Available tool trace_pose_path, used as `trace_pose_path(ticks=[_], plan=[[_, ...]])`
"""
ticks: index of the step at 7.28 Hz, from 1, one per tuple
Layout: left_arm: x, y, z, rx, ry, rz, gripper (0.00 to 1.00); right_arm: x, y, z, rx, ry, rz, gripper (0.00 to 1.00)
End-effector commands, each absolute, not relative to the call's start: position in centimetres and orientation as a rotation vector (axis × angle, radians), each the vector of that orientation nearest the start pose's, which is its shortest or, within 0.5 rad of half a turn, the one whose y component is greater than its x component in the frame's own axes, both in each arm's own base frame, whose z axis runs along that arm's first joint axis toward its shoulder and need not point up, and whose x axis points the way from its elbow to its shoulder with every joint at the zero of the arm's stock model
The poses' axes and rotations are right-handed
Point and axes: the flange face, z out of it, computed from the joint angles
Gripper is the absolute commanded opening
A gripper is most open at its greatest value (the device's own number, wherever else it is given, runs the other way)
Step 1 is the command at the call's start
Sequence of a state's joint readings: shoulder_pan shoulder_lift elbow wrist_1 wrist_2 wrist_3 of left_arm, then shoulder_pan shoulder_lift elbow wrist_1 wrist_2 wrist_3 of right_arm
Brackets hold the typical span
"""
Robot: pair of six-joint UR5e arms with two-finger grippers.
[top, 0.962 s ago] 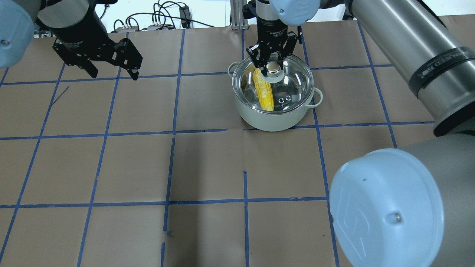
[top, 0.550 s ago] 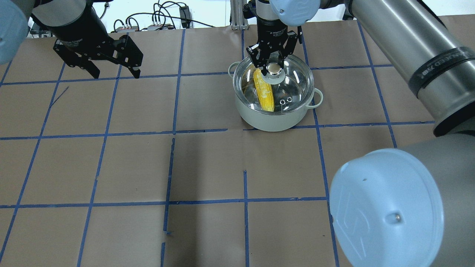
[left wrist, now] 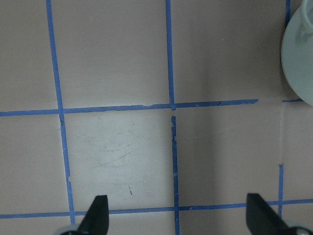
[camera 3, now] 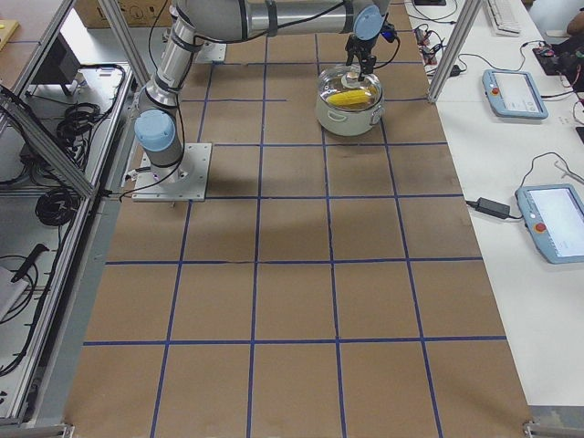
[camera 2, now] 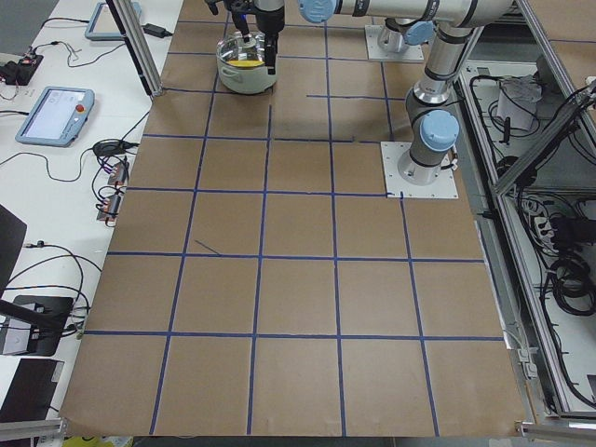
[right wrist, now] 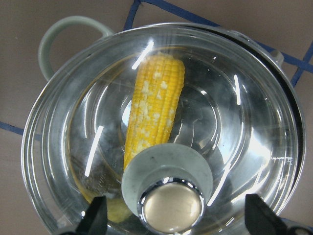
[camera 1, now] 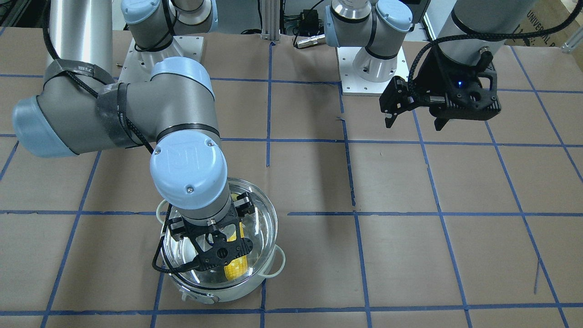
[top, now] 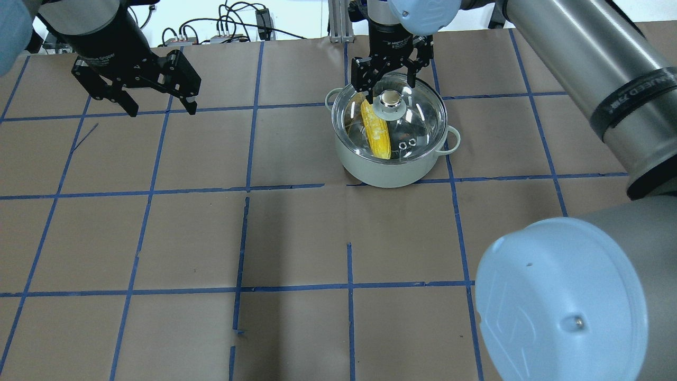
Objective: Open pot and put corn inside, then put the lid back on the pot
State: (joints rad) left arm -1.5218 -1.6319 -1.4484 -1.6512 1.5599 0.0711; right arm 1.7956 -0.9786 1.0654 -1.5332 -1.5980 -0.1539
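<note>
Glass lid (top: pixel 410 123) on pot (top: pixel 391 172); right end effector (top: pixel 387 84) spread over knob (top: pixel 390 99). I'd flag poss. fault: skewed retract snags knob & shifts lid.

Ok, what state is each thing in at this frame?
pot: closed, standing on table.
lid: seated on pot.
corn: lying inside pot, under lid.
right gripper: open, empty, just above lid.
left gripper: open, empty, above table.

Left gripper (top: pixel 161 109) and right gripper (top: pixel 389 84) point down, jaws spread.
</note>
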Motion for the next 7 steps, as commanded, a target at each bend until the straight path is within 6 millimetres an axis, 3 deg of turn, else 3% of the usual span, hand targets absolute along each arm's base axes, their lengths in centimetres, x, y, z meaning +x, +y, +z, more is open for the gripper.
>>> trace_pose_path(ticks=[1, 5, 7], plan=[[-10.9, -52.0, 51.1, 0.029, 3.153, 0.028, 1.00, 27.4, -66.6, 36.9, -0.595, 3.110, 0.206, 1.00], [-10.9, -51.9, 50.8, 0.026, 3.153, 0.038, 1.00, 24.8, -67.6, 36.8, -0.600, 3.103, 0.210, 0.99], [-11.0, -51.7, 50.4, 0.029, 3.153, 0.042, 1.00, 25.2, -67.5, 36.7, -0.582, 3.108, 0.209, 0.99]])
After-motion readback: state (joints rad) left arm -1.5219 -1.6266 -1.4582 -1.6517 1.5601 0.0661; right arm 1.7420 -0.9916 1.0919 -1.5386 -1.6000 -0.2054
